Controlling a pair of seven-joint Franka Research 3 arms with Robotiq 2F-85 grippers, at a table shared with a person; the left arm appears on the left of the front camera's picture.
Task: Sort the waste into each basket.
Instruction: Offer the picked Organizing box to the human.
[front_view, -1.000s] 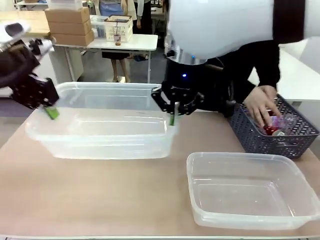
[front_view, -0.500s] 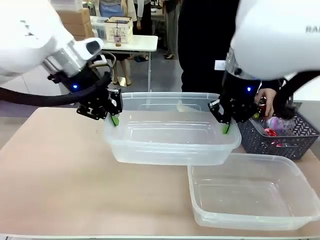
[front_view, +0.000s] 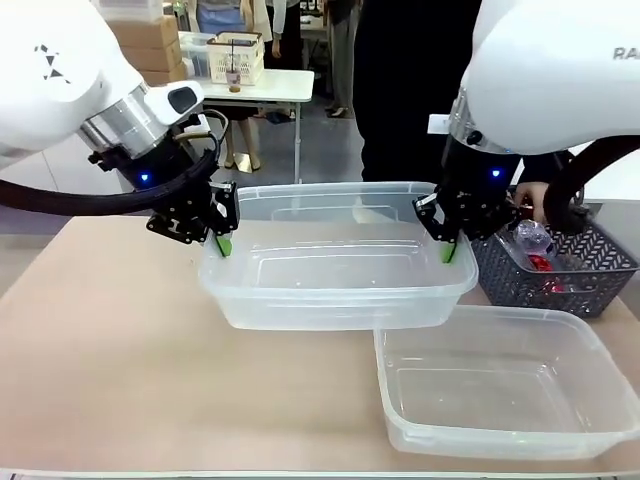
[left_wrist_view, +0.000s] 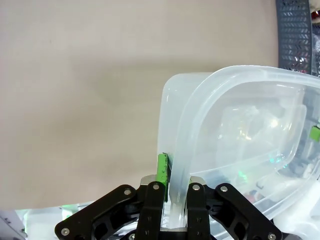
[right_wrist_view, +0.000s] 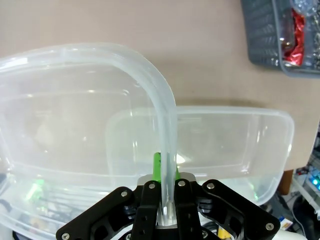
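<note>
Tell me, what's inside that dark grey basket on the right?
A clear plastic bottle and something red, likely a can, lie in the grey basket. Its wall and the right arm hide the rest.

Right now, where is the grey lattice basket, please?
Front view: the grey lattice basket sits at the table's far right, behind the nearer clear tub, beside the right gripper.

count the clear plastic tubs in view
2. One tub is gripped at its ends by the left gripper and right gripper; the other tub rests on the table, front right.
</note>
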